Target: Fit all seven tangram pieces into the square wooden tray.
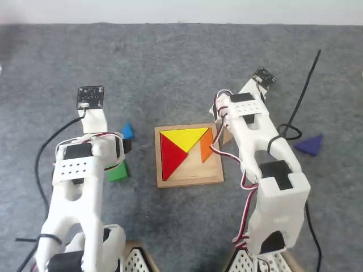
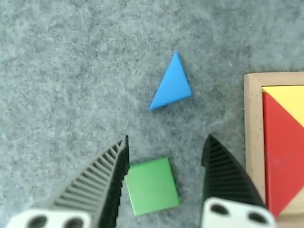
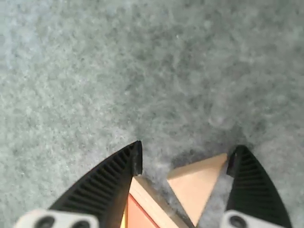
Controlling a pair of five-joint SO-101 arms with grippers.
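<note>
The square wooden tray [image 1: 190,177] lies between the arms and holds a yellow triangle [image 1: 184,137], a red triangle [image 1: 171,156] and an orange piece [image 1: 206,145]. My left gripper [image 2: 166,140] is open, and a green square [image 2: 152,185] lies on the carpet between its fingers. A blue triangle [image 2: 172,84] lies just beyond it. My right gripper [image 3: 188,148] is open at the tray's far right corner [image 3: 147,194], with a plain wood triangle [image 3: 197,183] between its fingers on the carpet.
A purple piece [image 1: 309,145] lies on the grey carpet to the right of the right arm. A black cable [image 1: 303,93] runs across the carpet behind that arm. The tray's edge [image 2: 251,118] lies close beside the left gripper.
</note>
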